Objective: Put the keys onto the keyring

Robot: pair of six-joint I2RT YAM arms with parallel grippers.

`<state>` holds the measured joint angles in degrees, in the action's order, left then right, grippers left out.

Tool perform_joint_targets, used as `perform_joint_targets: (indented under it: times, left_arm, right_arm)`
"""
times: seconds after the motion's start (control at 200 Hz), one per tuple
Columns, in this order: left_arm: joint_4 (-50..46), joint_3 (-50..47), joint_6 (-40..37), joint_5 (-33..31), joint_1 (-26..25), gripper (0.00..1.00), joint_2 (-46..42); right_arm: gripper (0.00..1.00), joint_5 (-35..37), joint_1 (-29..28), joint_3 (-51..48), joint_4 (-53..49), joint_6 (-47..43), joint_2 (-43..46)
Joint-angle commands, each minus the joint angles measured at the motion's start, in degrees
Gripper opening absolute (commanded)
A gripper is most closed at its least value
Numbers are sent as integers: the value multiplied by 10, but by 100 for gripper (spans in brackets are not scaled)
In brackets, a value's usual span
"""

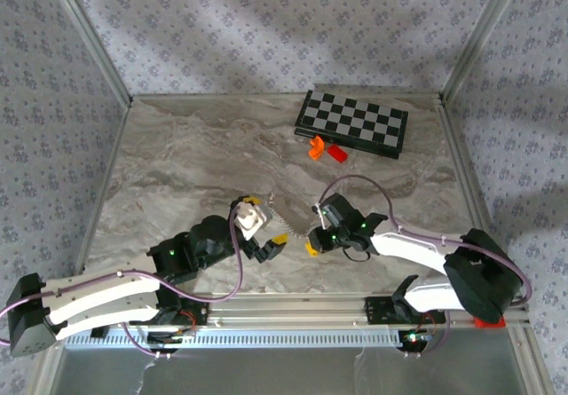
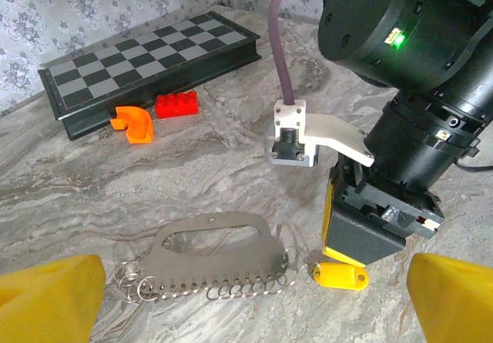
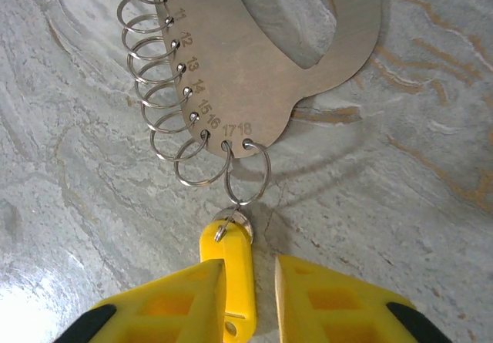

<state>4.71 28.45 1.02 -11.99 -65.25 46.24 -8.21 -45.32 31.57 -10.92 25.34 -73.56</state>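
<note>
The right gripper points at the keyring plate with its jaws a little apart. The yellow key lies between them: it leans on one finger, and a narrow gap shows on its other side, so it is not pinched; I judge it as let go. At 12 o'clock of the key, its small ring looks hooked into the last ring of the row, under the number 18 (whether it is threaded fully, I cannot tell). This is probably why the jaws are loosened: if the key hangs on the ring, the grip is not needed more.

The left gripper hovers with its fingers spread wide and holds nothing. In its own camera the plate lies flat on the table between the two yellow fingers, a little toward 12 o'clock, and the key rests at the 3 o'clock end of the plate, just below the right gripper. Probably the left arm waits there to steady the plate if it slides.

Toward 1 o'clock on the table, well apart from the work, are a chessboard, an orange piece and a red brick; they play no part here.
</note>
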Motion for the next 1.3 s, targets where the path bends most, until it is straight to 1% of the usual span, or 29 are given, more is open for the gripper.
perform_joint_targets:
  times: [0.0, 0.14, 0.29, 0.365, 0.4, 0.44, 0.505, 0.53, 0.645, 0.735, 0.86, 0.935, 1.01, 1.075, 1.149, 1.209, 1.294]
  left_arm:
    - [16, 28, 17, 2, 3, 99, -3]
    - [-12, 39, 35, -33, 4, 99, -7]
    - [-30, 42, 46, -52, 5, 99, -30]
    - [-40, 44, 62, -88, 6, 99, -48]
    - [-50, 47, 71, -112, 6, 99, -54]
    - [-67, 53, 80, -140, 7, 99, -62]
    - [-102, 66, 95, -192, 10, 99, -69]
    - [-117, 71, 101, -207, 12, 99, -72]
    - [-182, 89, 132, -284, 33, 99, -73]
    - [-202, 91, 133, -304, 60, 99, -70]
    - [-186, 67, 95, -341, 94, 99, -70]
    - [-175, 52, 74, -365, 124, 99, -70]
    - [-149, 30, 29, -369, 152, 99, -70]
    - [-117, 11, -3, -384, 174, 99, -65]
    - [-104, 1, -8, -386, 208, 99, -54]
    - [-96, -6, 0, -375, 241, 99, -44]
    - [-84, -17, 12, -347, 282, 99, -32]
  right_arm:
    - [29, 23, -3, -15, -5, 15, 35]
    - [45, 49, -3, -26, -12, 14, 118]
    - [59, 107, -5, -23, -47, 2, 231]
    - [66, 139, -5, -20, -70, -13, 290]
    - [73, 149, -4, -22, -74, -23, 319]
    - [83, 158, -4, -26, -78, -31, 352]
    - [93, 162, -1, -33, -82, -45, 402]
    - [100, 171, 1, -34, -83, -50, 418]
    - [100, 211, 13, -33, -96, -71, 469]
    - [100, 264, 23, -30, -106, -88, 482]
    - [100, 365, 42, -29, -116, -101, 475]
    - [100, 420, 54, -32, -110, -109, 472]
    - [100, 465, 65, -44, -88, -123, 474]
    - [100, 475, 79, -58, -62, -148, 474]
    - [100, 481, 92, -72, -45, -169, 474]
    - [100, 494, 104, -84, -38, -163, 476]
    - [100, 489, 124, -106, -18, -170, 477]
